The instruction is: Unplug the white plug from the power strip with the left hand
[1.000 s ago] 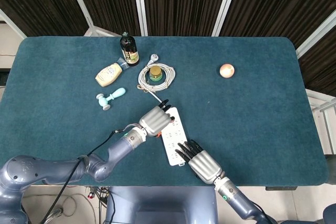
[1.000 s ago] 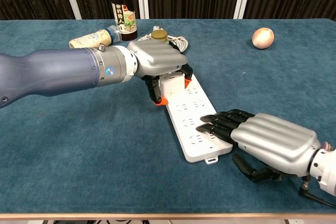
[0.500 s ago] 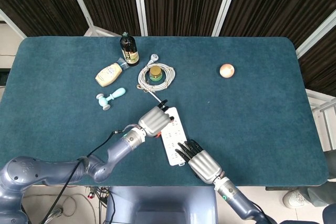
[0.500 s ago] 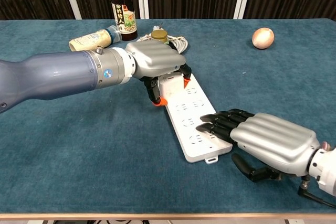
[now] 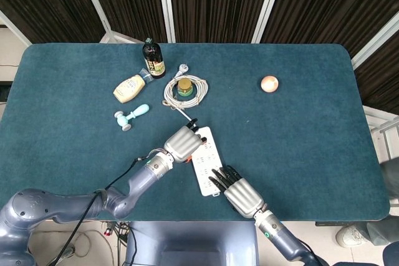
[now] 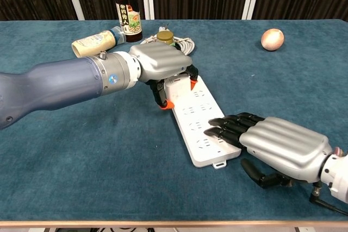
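The white power strip (image 5: 207, 161) lies slanted on the blue table near its front edge. My left hand (image 6: 160, 63) covers the strip's far end, and its fingers curl around the white plug (image 6: 176, 83), which still sits in the strip (image 6: 198, 120). From the head view my left hand (image 5: 184, 142) hides the plug. The fingertips of my right hand (image 6: 277, 145) press flat on the strip's near end, and that hand (image 5: 240, 192) holds nothing.
A coiled white cable (image 5: 185, 91) around a small jar (image 5: 184, 86) lies just beyond the strip. A dark bottle (image 5: 153, 58), a squeeze bottle (image 5: 129, 88) and a light blue tool (image 5: 131, 116) lie at the back left. An onion (image 5: 269, 83) sits at the right.
My left forearm has shifted slightly. Both hands and the strip stay where they were.
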You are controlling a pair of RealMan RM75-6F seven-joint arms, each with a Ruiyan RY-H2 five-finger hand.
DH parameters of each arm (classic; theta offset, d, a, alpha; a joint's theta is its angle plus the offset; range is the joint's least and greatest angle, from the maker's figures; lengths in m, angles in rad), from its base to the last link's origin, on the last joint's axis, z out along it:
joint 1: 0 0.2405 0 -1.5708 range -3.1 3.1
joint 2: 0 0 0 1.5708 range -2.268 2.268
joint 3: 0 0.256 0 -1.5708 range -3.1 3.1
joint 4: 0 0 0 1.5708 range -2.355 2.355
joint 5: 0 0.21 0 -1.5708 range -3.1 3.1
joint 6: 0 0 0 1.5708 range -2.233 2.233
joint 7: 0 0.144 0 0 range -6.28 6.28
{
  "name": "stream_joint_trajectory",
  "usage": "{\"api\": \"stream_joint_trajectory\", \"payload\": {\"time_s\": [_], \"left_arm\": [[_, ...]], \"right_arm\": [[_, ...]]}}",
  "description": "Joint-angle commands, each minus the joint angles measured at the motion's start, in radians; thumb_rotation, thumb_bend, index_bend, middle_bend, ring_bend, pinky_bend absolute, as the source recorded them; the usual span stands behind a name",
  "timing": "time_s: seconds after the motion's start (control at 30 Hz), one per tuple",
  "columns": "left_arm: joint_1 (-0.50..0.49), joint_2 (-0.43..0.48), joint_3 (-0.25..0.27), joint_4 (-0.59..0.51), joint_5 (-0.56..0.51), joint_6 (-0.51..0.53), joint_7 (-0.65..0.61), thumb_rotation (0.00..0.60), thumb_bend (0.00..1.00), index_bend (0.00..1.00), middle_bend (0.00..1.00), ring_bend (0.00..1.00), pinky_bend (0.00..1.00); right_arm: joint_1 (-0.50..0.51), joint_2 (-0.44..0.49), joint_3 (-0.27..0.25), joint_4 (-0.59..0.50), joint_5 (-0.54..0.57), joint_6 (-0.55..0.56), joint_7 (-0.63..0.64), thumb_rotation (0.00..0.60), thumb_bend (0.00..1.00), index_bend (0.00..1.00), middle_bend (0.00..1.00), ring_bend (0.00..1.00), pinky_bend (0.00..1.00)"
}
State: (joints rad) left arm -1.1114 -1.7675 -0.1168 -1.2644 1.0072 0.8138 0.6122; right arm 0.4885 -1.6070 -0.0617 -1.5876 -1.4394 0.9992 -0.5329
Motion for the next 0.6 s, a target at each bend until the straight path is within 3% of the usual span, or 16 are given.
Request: {"api": "stream_joint_trajectory", "payload": {"time_s": [0.03,0.6], "left_arm": [[-0.002,-0.008,-0.008,0.001,-0.014,0.0,0.01,0.6,0.47,0.67,0.71,0.24,0.1],[-0.002,-0.032,-0.041,-0.021,-0.072,0.031,0.06,0.6,0.47,0.69,0.74,0.26,0.11]], "right_arm": [[-0.001,-0.001,-0.001,0.001,0.0,0.0,0.002,0.6,0.8,0.06,0.06,0.06,0.07],[-0.001,-0.016,-0.017,0.012,-0.014,-0.007,0.015,0.6,0.8,0.06,0.07,0.06,0.07]]}}
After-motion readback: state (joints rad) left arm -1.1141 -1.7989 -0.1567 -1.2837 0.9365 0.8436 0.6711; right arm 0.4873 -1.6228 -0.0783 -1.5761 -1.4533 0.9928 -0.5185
